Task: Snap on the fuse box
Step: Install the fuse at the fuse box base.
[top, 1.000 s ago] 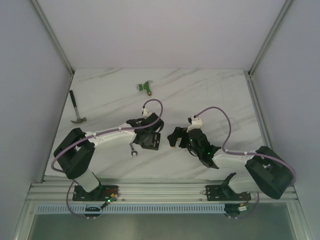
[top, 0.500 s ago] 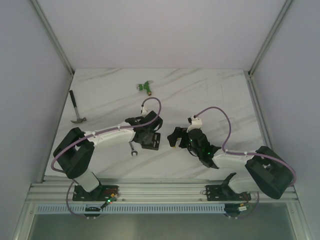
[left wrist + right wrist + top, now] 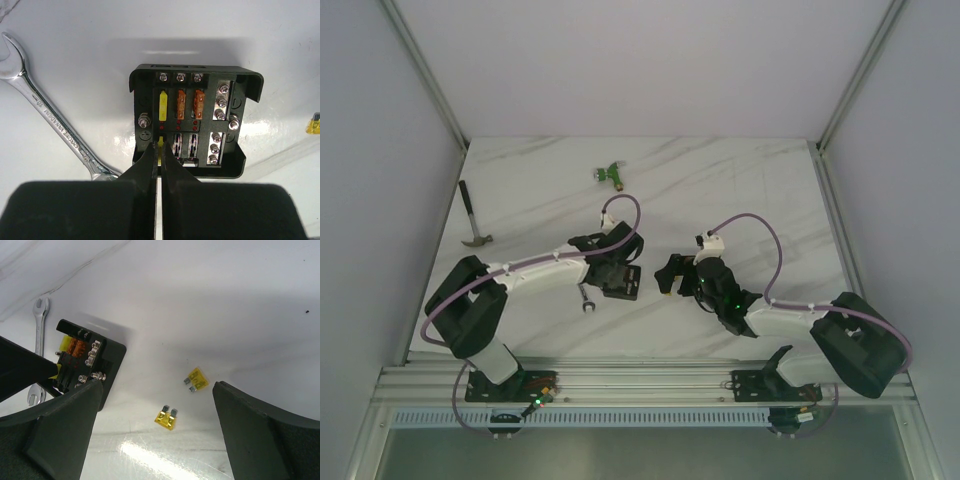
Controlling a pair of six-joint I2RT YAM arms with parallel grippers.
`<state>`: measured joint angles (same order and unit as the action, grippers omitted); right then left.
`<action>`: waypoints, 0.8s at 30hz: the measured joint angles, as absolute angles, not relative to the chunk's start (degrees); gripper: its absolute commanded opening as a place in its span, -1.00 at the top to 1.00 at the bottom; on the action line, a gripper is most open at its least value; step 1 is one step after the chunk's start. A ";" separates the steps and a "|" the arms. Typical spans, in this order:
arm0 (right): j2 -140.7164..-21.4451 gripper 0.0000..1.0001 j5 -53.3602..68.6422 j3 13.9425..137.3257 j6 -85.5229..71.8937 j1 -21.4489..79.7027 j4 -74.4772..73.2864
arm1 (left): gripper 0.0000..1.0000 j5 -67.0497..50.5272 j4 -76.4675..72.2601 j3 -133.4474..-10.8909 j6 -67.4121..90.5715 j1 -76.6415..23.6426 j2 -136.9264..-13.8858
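Observation:
The fuse box (image 3: 197,122) is a black square box lying on the white table with no lid on it. Its top row holds a yellow fuse and two orange fuses. My left gripper (image 3: 160,148) is shut on a small yellow fuse (image 3: 160,142) at the box's lower left slot. In the top view the left gripper (image 3: 616,276) sits over the box (image 3: 623,285). My right gripper (image 3: 157,390) is open and empty, just right of the box (image 3: 82,357), above two loose yellow fuses (image 3: 166,417).
A silver wrench (image 3: 45,112) lies just left of the box. A second loose yellow fuse (image 3: 197,379) lies right of the first. A green spray nozzle is at the back. A hammer (image 3: 472,218) lies at the left edge.
My left gripper has closed over the fuse box. The right arm has not moved.

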<state>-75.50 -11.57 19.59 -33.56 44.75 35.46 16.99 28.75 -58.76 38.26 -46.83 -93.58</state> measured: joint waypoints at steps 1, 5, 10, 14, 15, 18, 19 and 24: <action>-75.50 -1.00 -11.57 19.59 -33.58 44.75 35.46 | 1.00 16.97 28.53 -58.61 38.24 -46.83 -93.54; -75.53 -1.00 -11.57 19.59 -33.58 44.75 35.46 | 1.00 16.95 27.35 -57.58 38.04 -46.81 -92.97; -75.55 -1.00 -11.57 19.59 -33.58 44.75 35.46 | 1.00 16.51 26.06 -56.86 37.80 -46.41 -92.90; -75.81 -1.00 -11.55 19.84 -33.56 44.75 35.46 | 1.00 15.86 24.71 -55.86 37.78 -45.80 -92.73; -75.94 -1.00 -11.53 19.90 -33.56 44.75 35.46 | 1.00 15.49 24.27 -55.48 37.85 -45.56 -92.47; -76.16 -1.00 -11.29 19.97 -33.54 44.75 35.44 | 1.00 14.41 23.29 -54.48 37.85 -44.97 -91.92; -76.16 -1.00 -11.16 19.97 -33.56 44.75 35.44 | 1.00 14.17 22.92 -54.13 37.87 -44.88 -91.68; -76.16 -1.00 -10.87 19.99 -33.54 44.75 35.46 | 1.00 13.28 20.05 -51.16 38.52 -44.62 -89.54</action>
<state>-76.16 -10.87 19.99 -33.54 44.75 35.46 13.28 20.05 -51.16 38.52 -44.62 -89.54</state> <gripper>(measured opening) 0.997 0.022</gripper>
